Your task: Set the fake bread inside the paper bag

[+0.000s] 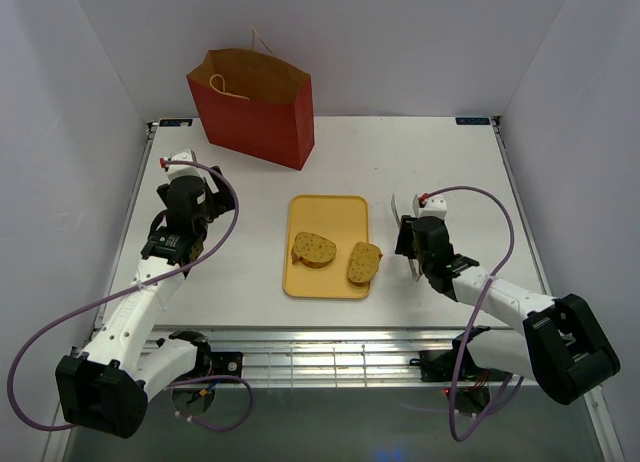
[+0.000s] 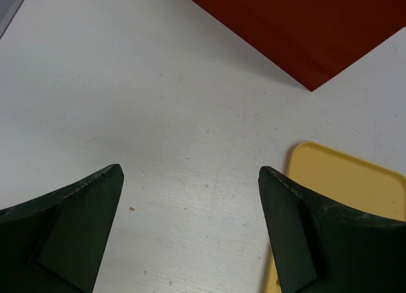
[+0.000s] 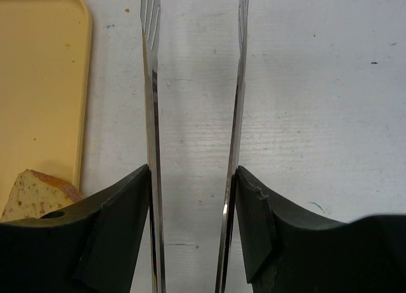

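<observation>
Two tan speckled slices of fake bread (image 1: 313, 249) (image 1: 364, 263) lie on a flat yellow tray (image 1: 328, 212). The red paper bag (image 1: 255, 107) stands upright at the back left, its mouth open. My right gripper (image 1: 411, 234) (image 3: 193, 169) sits just right of the tray, holding a pair of metal tongs (image 3: 152, 84). The tong arms stand spread with nothing between them, and a corner of one bread slice (image 3: 35, 195) shows beside them. My left gripper (image 1: 200, 194) (image 2: 190, 172) hangs open over bare table left of the tray (image 2: 349, 179).
White walls close in the table on the left, back and right. The tray (image 3: 38, 84) lies mid-table between both arms. Purple cables loop beside each arm's base at the near edge.
</observation>
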Robot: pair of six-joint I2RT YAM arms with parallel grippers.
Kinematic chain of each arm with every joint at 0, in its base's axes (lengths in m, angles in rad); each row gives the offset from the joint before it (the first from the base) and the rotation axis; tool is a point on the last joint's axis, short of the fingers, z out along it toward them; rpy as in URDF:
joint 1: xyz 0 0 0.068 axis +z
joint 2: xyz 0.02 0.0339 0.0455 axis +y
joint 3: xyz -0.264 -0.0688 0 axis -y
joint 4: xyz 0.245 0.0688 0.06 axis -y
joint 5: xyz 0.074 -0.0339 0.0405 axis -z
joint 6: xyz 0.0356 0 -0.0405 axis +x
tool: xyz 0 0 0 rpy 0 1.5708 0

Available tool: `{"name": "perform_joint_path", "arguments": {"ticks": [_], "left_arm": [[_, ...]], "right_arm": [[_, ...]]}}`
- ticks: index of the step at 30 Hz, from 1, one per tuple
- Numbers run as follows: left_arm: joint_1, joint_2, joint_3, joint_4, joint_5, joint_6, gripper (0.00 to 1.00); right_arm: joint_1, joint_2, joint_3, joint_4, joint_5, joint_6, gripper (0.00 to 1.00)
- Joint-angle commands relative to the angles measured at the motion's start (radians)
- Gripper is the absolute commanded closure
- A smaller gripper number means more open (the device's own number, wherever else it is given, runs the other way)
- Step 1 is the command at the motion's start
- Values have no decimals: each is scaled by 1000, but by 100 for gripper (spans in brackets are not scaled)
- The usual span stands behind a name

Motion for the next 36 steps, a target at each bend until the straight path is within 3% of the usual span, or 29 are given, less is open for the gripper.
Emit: {"name": "perform_joint_path", "arguments": {"ticks": [1,23,36], "left_arm": [[-7,1,11,7,12,11,2],[-10,-3,11,8,10,13,2],[-16,4,10,7,4,16,2]], "right_arm": [[-4,11,7,61,-2,14,40],[-12,100,37,22,-71,19,38],[-16,129,60,-10,-88,17,31]]}}
